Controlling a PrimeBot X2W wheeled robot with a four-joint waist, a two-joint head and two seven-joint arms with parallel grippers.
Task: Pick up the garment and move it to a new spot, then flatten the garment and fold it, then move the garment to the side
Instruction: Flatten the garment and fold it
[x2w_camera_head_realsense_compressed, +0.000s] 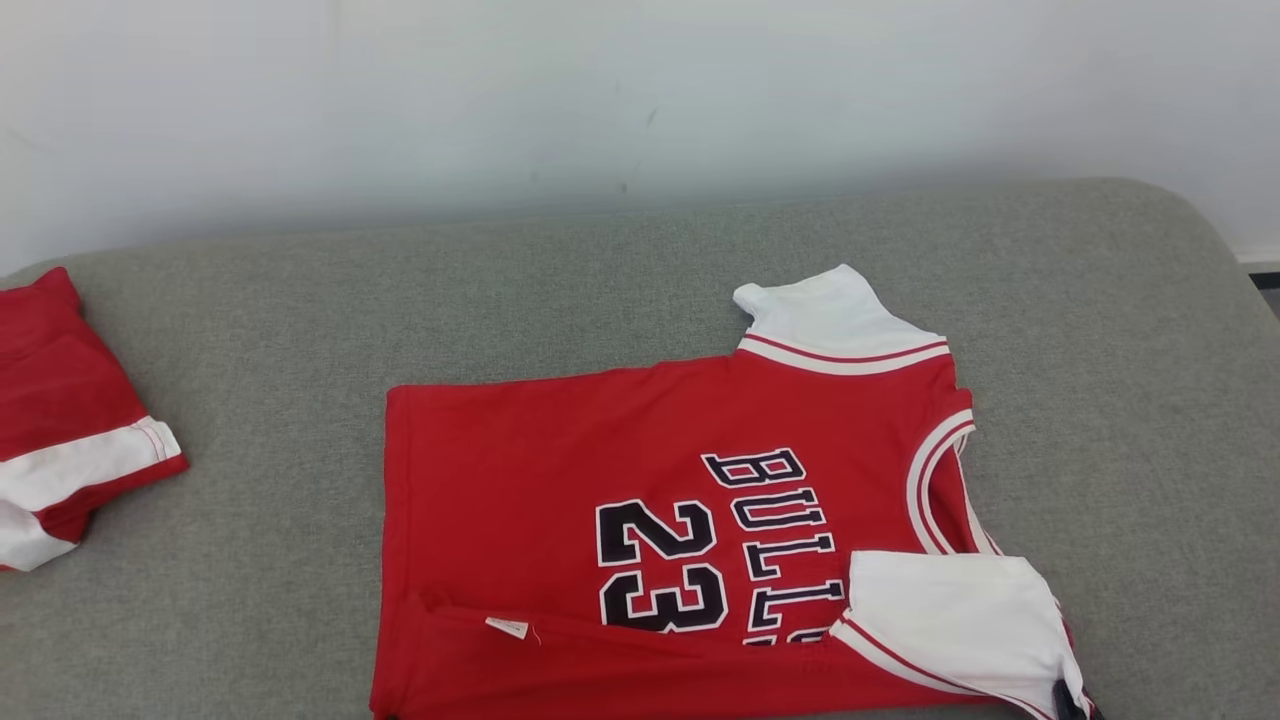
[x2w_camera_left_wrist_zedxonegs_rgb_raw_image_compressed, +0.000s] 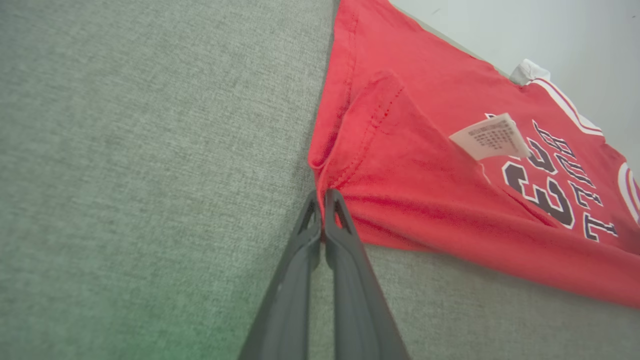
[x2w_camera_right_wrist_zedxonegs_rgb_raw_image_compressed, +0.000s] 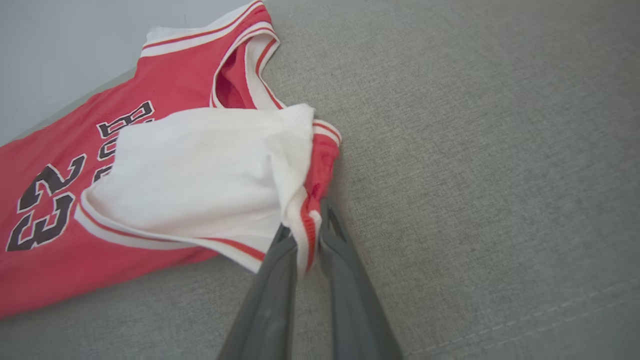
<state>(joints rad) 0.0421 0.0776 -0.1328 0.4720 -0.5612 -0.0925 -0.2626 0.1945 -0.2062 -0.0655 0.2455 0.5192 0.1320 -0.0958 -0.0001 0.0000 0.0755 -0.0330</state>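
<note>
Grey cushion (x2w_camera_head_realsense_compressed: 700, 260) under a white wall (x2w_camera_head_realsense_compressed: 600, 90) at 12 o'clock, bare toward 3. The left gripper (x2w_camera_left_wrist_zedxonegs_rgb_raw_image_compressed: 323, 197) pinches the jersey (x2w_camera_head_realsense_compressed: 560, 440) by its hem; the right gripper (x2w_camera_right_wrist_zedxonegs_rgb_raw_image_compressed: 307, 235) clamps its sleeve (x2w_camera_right_wrist_zedxonegs_rgb_raw_image_compressed: 210, 170).

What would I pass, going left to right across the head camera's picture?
red-and-white garment at the edge → bare grey cushion → red jersey → its number 23 → BULLS lettering → folded-over white sleeve
</note>
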